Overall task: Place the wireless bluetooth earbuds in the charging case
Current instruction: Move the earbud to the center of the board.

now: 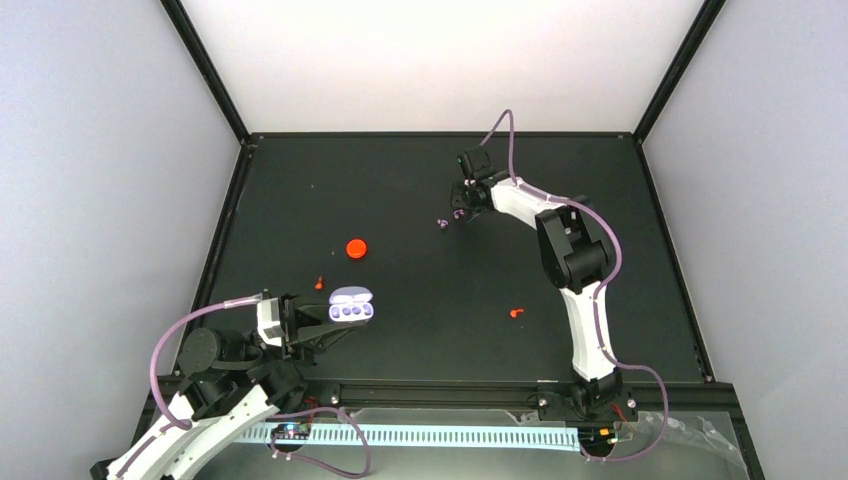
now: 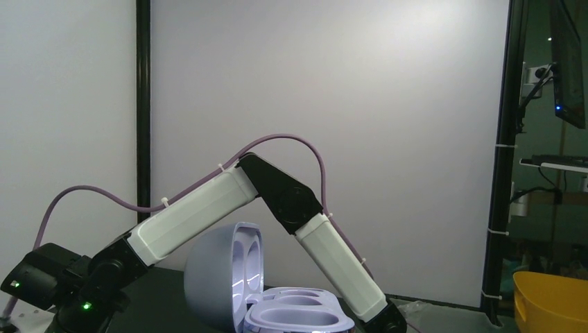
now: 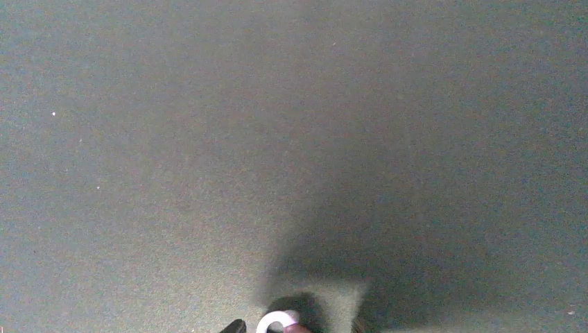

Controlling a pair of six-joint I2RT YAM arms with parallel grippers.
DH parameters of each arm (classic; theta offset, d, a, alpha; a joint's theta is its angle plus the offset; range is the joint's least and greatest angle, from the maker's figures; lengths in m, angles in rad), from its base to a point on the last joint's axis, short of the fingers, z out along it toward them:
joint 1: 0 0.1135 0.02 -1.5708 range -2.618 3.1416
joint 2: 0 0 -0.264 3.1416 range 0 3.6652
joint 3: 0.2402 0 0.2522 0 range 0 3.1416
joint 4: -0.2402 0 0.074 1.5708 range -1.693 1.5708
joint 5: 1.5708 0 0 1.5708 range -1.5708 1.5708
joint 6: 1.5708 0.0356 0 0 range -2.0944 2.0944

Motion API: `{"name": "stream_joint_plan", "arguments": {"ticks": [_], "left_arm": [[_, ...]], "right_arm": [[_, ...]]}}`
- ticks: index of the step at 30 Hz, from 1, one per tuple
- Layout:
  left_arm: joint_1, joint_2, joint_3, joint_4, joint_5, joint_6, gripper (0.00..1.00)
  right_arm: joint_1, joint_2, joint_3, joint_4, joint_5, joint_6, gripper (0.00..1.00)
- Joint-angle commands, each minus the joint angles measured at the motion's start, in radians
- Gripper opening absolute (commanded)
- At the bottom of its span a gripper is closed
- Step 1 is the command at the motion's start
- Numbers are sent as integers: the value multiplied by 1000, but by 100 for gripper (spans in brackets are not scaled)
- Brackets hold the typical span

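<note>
The charging case (image 1: 351,306) is pale lavender and lies open, its lid raised and its two wells empty. My left gripper (image 1: 335,322) is shut on it at the near left of the black table. In the left wrist view the case (image 2: 298,318) fills the bottom edge with its lid (image 2: 218,277) upright; my fingers are out of frame. One earbud (image 1: 442,224) lies on the table at mid-back. My right gripper (image 1: 460,212) is low over the second earbud (image 1: 459,213). That whitish curved earbud (image 3: 276,322) shows between the finger tips at the bottom edge of the right wrist view.
A round red cap (image 1: 355,247) lies left of centre. Small red bits lie near the case (image 1: 319,283) and at mid-right (image 1: 516,313). The right arm (image 2: 208,215) stretches across behind the case. A yellow bin (image 2: 551,302) stands off the table.
</note>
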Motion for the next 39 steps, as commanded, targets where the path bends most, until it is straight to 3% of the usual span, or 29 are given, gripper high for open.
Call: {"name": "stream_joint_plan", "arguments": {"ticks": [1, 24, 39], "left_arm": [[-2, -5, 17, 3, -10, -3, 1], [-2, -23, 15, -28, -27, 1, 1], [-3, -25, 15, -23, -29, 0, 2]], "right_arm": [[18, 2, 16, -63, 20, -7, 38], [18, 37, 74, -112, 28, 4, 25], [18, -44, -27, -57, 34, 11, 14]]}}
